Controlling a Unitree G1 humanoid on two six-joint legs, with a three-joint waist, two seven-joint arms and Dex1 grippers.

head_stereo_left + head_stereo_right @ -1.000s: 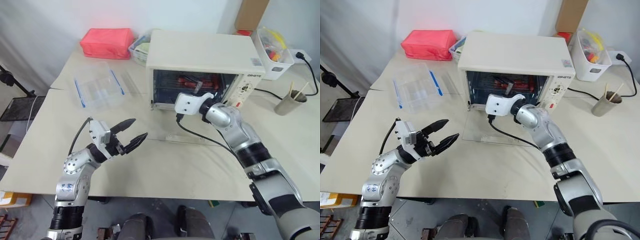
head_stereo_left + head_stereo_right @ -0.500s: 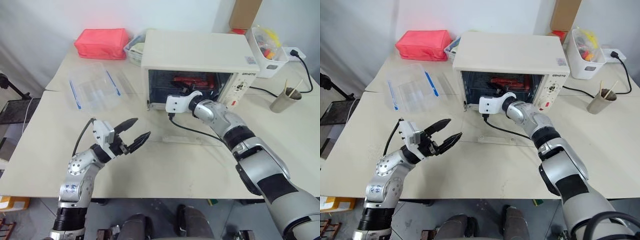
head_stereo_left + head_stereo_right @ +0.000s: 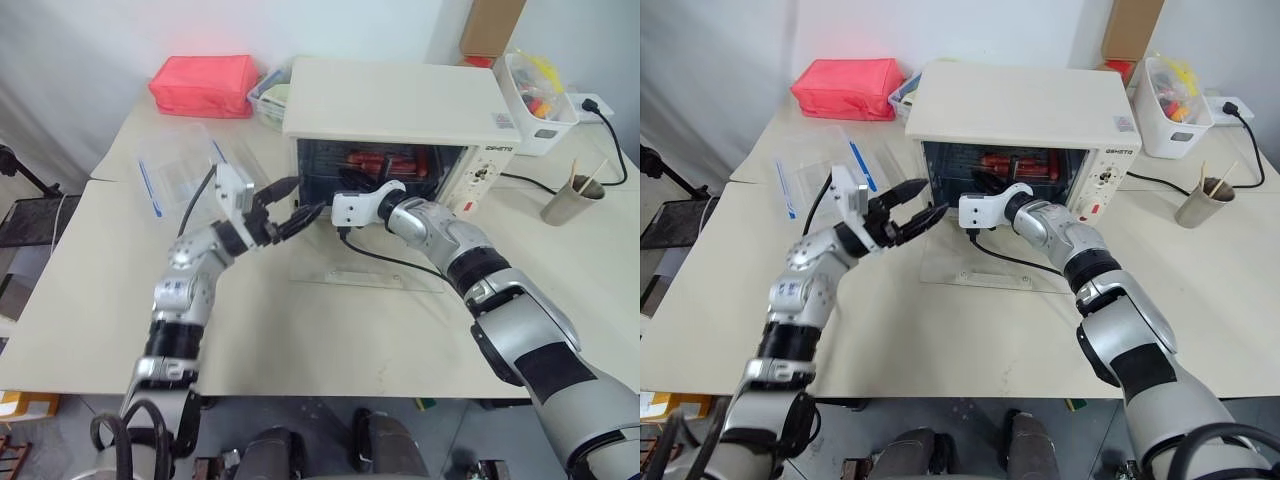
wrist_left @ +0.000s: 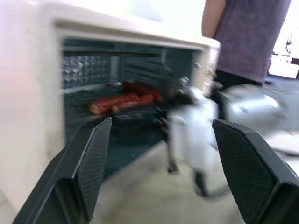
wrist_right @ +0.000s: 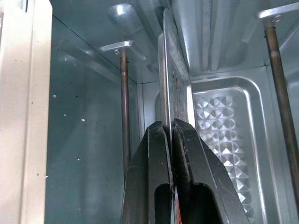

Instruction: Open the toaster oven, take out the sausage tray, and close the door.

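Inside the cream-white toaster oven (image 3: 1020, 110), the shiny sausage tray (image 5: 174, 88) holds red sausages; the right gripper (image 5: 171, 140) jaws pinch its thin edge. Left gripper (image 3: 912, 208) jaws spread wide just beside the oven.

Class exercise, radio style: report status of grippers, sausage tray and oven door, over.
Right gripper shut on sausage tray edge, inside toaster oven. Left gripper open at oven mouth. Door down flat. Nothing blocking.

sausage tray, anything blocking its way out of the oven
Nothing visible does. The door lies flat open on the table, and the right claw is shut on the sausage tray rim. The open left claw hovers beside the opening's left edge, not across it.
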